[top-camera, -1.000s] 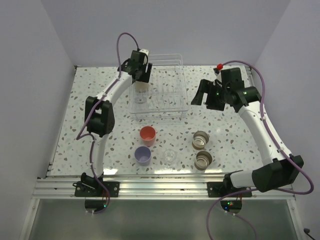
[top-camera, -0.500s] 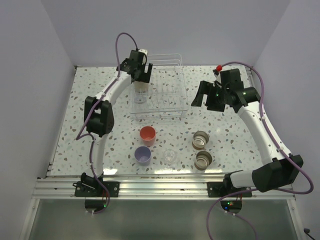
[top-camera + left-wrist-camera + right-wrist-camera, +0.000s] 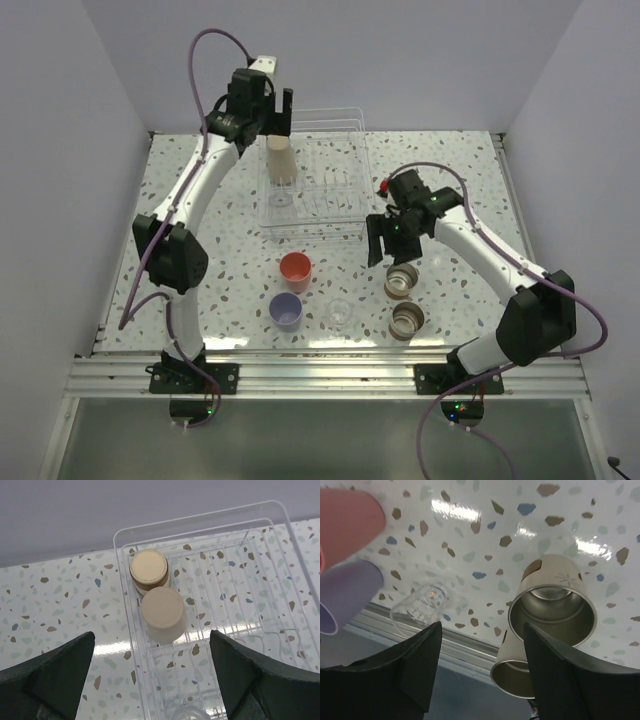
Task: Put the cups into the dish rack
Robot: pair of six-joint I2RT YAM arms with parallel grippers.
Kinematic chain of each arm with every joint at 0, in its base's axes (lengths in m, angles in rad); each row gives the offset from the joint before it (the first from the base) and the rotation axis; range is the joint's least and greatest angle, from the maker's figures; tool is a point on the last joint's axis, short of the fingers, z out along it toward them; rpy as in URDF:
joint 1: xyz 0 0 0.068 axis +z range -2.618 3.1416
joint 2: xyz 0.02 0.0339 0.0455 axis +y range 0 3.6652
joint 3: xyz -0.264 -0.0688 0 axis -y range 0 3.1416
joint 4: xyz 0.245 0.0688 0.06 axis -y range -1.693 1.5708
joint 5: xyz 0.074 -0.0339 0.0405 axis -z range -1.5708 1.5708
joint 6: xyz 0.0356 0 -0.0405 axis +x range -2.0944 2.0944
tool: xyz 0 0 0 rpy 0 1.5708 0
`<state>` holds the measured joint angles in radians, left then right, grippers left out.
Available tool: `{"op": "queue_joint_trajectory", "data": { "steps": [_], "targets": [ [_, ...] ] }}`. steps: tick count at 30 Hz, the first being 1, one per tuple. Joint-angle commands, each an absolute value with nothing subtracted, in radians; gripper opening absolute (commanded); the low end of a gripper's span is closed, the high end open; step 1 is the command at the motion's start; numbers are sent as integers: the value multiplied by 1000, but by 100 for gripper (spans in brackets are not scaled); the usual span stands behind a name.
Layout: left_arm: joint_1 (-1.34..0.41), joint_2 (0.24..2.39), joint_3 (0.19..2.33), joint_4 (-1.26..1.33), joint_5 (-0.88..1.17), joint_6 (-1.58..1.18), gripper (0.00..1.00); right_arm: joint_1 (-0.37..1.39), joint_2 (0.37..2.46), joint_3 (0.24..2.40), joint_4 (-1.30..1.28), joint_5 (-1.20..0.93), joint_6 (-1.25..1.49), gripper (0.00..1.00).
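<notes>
Left hand [image 3: 268, 118], released, hung over the dish rack's [image 3: 345, 125] far-left corner; inside stood a beige cup [image 3: 281, 160], tan cup [image 3: 149, 570] and clear glass [image 3: 283, 198]. Right hand [image 3: 392, 250], also released, hovered above two tan cups [image 3: 400, 281] on the worktop [image 3: 220, 300].

Table [image 3: 60, 595]: speckled terrazzo-look top, smooth and glossy. Dish rack [image 3: 200, 517]: thin white wire, clear glossy rim. Beige cup [image 3: 162, 611]: smooth, matt; clear cup [image 3: 422, 602]: transparent, glass-like.
</notes>
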<state>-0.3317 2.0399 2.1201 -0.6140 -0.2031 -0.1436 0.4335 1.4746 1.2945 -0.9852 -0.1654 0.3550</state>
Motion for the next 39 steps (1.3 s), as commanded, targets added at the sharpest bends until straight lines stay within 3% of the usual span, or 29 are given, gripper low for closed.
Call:
{"op": "queue_joint_trajectory", "data": {
  "steps": [1, 14, 18, 24, 29, 32, 35, 38, 39],
  "targets": [
    [-324, 1941, 2111, -589, -169, -176, 100, 469, 1465, 1220, -1002, -155, 357, 68],
    [-322, 1881, 2088, -586, -80, -236, 100, 480, 1496, 1074, -853, -120, 376, 47],
    [-324, 1873, 2080, -586, -69, -247, 100, 488, 1523, 1072, -838, -101, 365, 34],
    [-325, 1858, 2088, -592, -31, -273, 100, 488, 1522, 1098, -866, -83, 351, 3],
    [-325, 1824, 2094, -572, 44, -281, 100, 488, 1482, 1277, -974, -2, 330, 0],
    [-308, 1802, 2080, -529, 193, -325, 100, 485, 1470, 1435, -1043, 46, 328, 0],
    [-256, 1761, 1991, -363, 493, -475, 100, 463, 1462, 1603, -1077, 9, 347, 0],
    [-189, 1683, 1754, 72, 780, -752, 100, 375, 1439, 1703, -1013, -219, 405, 0],
    [-175, 1666, 1694, 330, 886, -835, 100, 344, 1425, 1704, -918, -309, 435, 0]
  ]
}}
